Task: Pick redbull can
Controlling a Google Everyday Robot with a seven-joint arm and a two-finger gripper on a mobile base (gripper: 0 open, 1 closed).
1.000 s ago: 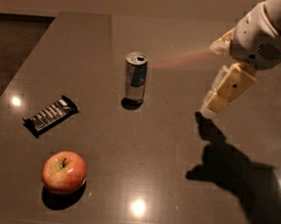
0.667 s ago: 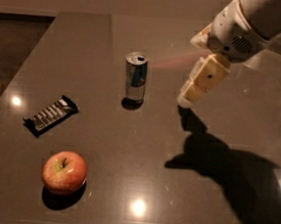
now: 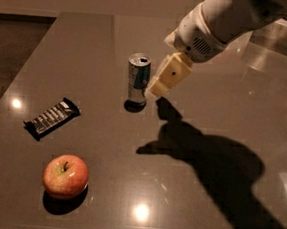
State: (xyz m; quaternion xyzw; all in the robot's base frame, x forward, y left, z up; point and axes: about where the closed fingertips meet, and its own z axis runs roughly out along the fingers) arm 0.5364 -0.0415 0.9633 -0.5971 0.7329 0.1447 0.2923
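Item 1. Hand [image 3: 158,87]: cream-coloured, tilted down and toward the left of my view. It sits at the end of the white arm [image 3: 217,22], which enters from the upper right. It hangs above the dark, glossy tabletop [image 3: 78,55]. I cannot tell whether the hand is apart or together; from my seat it reads as one pale block.

Item 2. Redbull can [image 3: 138,78]: upright on the tabletop, with its silver top and pull tab showing. It stands just beside the hand's tip, on the tip's left in my view. The tip is about level with the can's top. I cannot tell whether the two touch.

Item 3. Candy bar [image 3: 52,117]: black wrapper, lying flat. It is well apart from the hand, further left than the can and nearer to me.

Item 4. Apple [image 3: 66,176]: red and yellow, stem up. It is well apart from the hand, left of it and nearest to me of all the items.

Item 5. Shadow [image 3: 205,157]: cast on the tabletop below the hand, spreading toward the lower right.
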